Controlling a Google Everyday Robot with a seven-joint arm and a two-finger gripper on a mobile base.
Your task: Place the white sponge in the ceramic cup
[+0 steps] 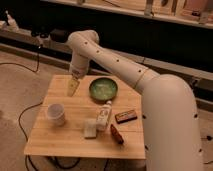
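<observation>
The white sponge (pixel 90 128) lies flat on the wooden table (pixel 65 142), near its front middle, just left of a white labelled bottle (pixel 103 115). The ceramic cup (pixel 56 114) stands upright at the table's left side, apart from the sponge. My gripper (pixel 73 88) hangs from the white arm over the table's back left part, behind the cup and well away from the sponge. It holds nothing that I can see.
A green bowl (pixel 103 89) sits at the back middle, right of the gripper. A brown bar (pixel 126 116) and a reddish packet (pixel 116 134) lie right of the bottle. Cables run on the floor to the left. A dark bench runs behind.
</observation>
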